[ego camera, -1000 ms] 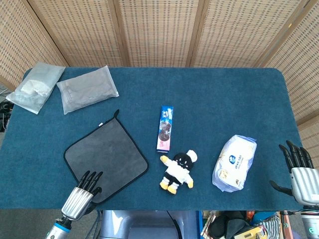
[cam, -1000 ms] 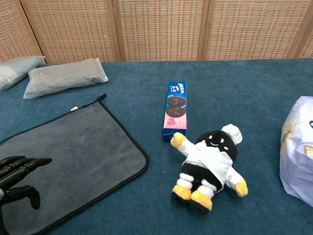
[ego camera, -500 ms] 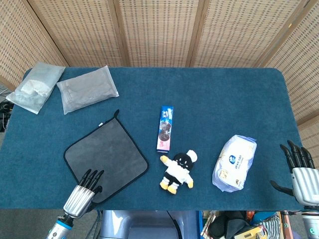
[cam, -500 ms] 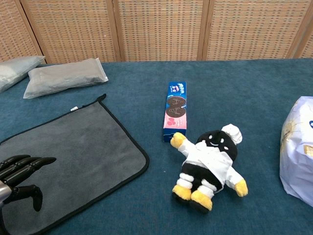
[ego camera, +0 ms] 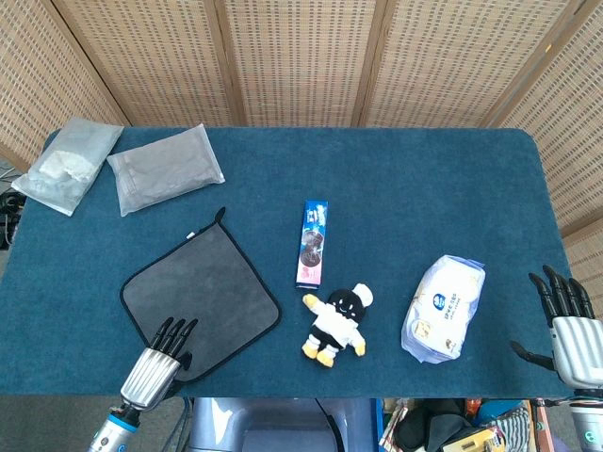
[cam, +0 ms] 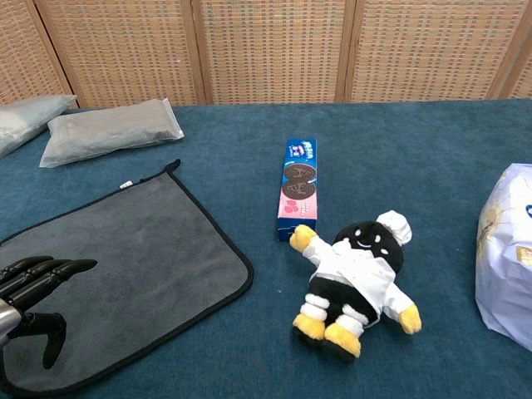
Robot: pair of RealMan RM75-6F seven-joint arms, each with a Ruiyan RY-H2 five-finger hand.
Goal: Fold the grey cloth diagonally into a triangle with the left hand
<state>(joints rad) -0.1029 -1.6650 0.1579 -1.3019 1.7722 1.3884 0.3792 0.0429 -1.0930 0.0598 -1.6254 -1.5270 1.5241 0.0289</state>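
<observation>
The grey cloth (ego camera: 198,294) (cam: 125,266) with black trim lies flat and unfolded on the blue table, one corner pointing toward the table's front. My left hand (ego camera: 162,352) (cam: 33,295) rests on that near corner with straight, spread fingers and the thumb hanging down; it holds nothing. My right hand (ego camera: 563,315) stays at the table's right edge, fingers apart and empty, seen only in the head view.
A cookie box (ego camera: 313,243) (cam: 300,188), a plush doll (ego camera: 337,325) (cam: 353,278) and a white pack (ego camera: 441,309) (cam: 505,253) lie right of the cloth. Two grey bags (ego camera: 165,169) (cam: 112,131) sit at the back left. A woven screen (ego camera: 301,56) stands behind.
The left hand has crept slightly forward over the cloth's near corner, and its thumb has dropped lower. The cloth's near corner has shifted forward a little; the right hand has not moved.
</observation>
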